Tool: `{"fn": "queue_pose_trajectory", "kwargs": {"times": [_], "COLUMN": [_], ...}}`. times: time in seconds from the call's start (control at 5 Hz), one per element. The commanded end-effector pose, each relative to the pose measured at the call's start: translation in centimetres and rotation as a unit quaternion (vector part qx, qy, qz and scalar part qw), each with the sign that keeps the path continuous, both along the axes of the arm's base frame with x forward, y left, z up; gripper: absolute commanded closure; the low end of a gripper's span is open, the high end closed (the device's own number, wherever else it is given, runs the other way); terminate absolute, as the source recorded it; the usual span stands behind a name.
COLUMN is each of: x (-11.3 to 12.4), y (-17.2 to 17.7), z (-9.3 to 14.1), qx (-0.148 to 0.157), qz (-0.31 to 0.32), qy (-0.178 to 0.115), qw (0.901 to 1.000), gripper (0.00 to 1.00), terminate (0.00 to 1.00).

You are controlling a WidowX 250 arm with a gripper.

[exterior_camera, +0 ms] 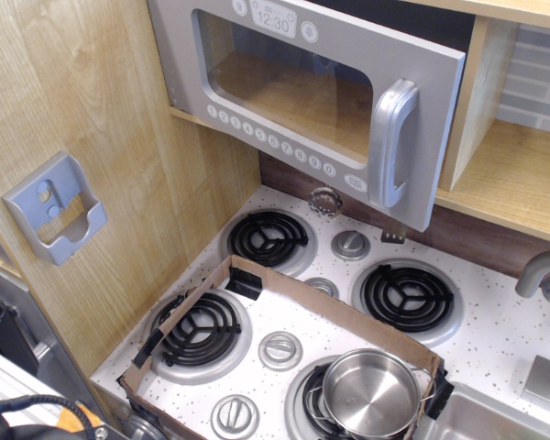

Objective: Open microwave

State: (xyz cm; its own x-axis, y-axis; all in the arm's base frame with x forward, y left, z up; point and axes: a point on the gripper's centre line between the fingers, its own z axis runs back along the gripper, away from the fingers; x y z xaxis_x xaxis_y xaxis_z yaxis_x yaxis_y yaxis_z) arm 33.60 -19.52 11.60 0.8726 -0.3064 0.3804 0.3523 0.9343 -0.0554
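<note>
The silver-grey microwave point(293, 92) hangs above the stove at the top centre. Its brown-tinted window door is swung out a little on the handle side, with a dark gap showing behind its top right edge. The curved silver handle point(391, 142) is on the door's right side. A row of small round white buttons point(270, 140) runs below the window, and the clock display point(275, 18) sits on top. Only a thin dark sliver shows at the right edge; the gripper's fingers are out of the frame.
Below is a speckled stove top with black coil burners point(268, 238), a brown cardboard frame point(257, 284) and a steel pot point(371, 392) at the front right. A grey holder point(55, 209) hangs on the left wooden wall. A wooden shelf point(504, 174), a faucet point(541, 270) and a sink point(495, 422) are at the right.
</note>
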Motion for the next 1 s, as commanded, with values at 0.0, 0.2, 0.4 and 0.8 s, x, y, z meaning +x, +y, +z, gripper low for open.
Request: {"fn": "queue_pose_trajectory", "kwargs": {"times": [0.0, 0.2, 0.4, 0.8], "x": [2.7, 4.2, 4.7, 1.5], "y": [3.8, 6.5, 8.3, 11.3], "z": [0.5, 0.2, 0.4, -1.0], "qx": [-0.012, -0.013, -0.001, 0.01], "qz": [-0.07, -0.089, -0.087, 0.039], "qy": [-0.05, -0.051, -0.055, -0.027], "qw": [0.9962, 0.9947, 0.9947, 0.9988], "gripper": [0.0, 0.0, 0.0, 0.0], "terminate": [0.0, 0.0, 0.0, 1.0]}}
